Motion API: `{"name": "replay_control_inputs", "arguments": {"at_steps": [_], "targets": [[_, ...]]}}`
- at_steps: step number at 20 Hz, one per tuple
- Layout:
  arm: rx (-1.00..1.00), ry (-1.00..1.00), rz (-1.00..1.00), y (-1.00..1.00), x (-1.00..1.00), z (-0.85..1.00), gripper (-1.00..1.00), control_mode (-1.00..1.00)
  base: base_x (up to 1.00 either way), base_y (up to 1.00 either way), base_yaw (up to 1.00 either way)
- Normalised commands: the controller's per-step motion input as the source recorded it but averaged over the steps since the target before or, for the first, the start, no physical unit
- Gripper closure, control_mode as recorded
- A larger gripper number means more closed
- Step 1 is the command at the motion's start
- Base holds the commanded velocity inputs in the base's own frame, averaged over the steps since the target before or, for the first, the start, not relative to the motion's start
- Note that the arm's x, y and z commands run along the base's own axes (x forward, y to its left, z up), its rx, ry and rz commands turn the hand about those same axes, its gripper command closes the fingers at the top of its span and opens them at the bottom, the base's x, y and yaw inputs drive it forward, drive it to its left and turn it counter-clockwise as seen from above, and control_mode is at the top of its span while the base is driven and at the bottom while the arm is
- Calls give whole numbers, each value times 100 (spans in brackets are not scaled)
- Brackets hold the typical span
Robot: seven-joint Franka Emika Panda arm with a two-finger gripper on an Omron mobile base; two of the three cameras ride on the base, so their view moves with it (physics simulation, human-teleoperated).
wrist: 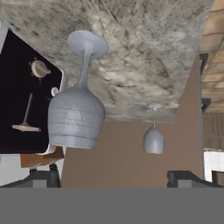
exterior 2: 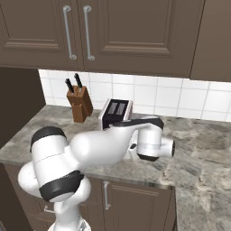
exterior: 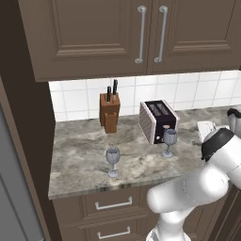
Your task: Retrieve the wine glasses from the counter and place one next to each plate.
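Note:
Two wine glasses stand upright on the marbled counter (exterior: 80,155): one near the front edge (exterior: 113,160), the other (exterior: 169,141) just in front of the toaster. The hand view is rolled upside down, so both hang foot-up. The nearer wine glass (wrist: 76,116) looms large at left, and the farther one (wrist: 153,139) is small at centre right. My gripper (wrist: 114,178) is open, level with the glasses and short of the nearer one, with nothing between its fingers. The plates are out of view.
A white and black toaster (exterior: 159,120) sits behind the right-hand glass, and its black side (wrist: 22,87) is beside the nearer glass. A wooden knife block (exterior: 109,112) stands against the white tiles. Brown cabinets hang overhead. My arm (exterior 2: 113,144) stretches across the counter front.

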Motion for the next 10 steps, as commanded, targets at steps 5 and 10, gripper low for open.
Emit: {"name": "replay_control_inputs", "arguments": {"at_steps": [5, 10], "targets": [[0, 4, 0, 0, 17, -25, -100, -100, 0, 0, 0], [1, 0, 0, 3, 16, -11, -100, -100, 0, 0, 0]]}}
